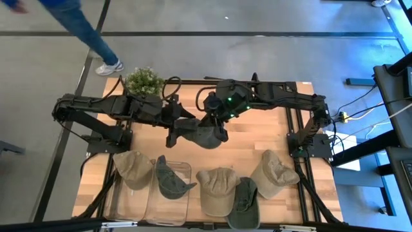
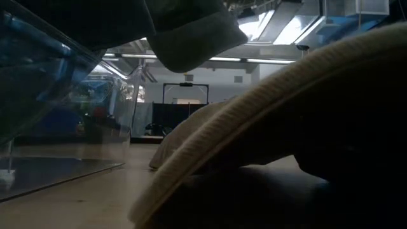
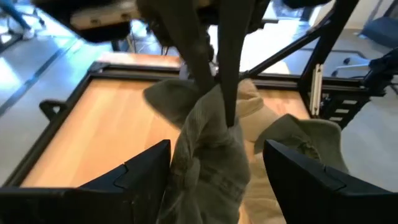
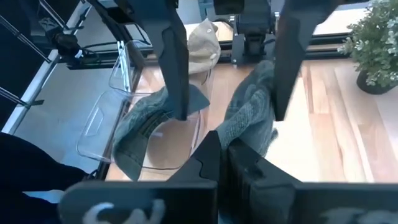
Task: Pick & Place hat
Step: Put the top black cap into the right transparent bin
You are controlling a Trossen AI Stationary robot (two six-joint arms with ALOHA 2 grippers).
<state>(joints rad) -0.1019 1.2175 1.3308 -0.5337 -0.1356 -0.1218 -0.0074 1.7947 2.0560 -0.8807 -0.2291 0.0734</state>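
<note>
A soft, crumpled olive fabric hat point(image 1: 201, 133) hangs above the middle of the wooden table point(image 1: 257, 138). A clear plastic bin point(image 1: 168, 193) holds 1 dark green cap point(image 1: 168, 180). The right gripper point(image 4: 222, 146) is clenched on the hat; the left gripper point(image 3: 214, 165) straddles it, released.

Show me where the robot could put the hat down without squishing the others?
Bare wood lies right of the held hat, between it and the table frame, and left of it, above the bin. The front edge is crowded: khaki and green caps in a row.
</note>
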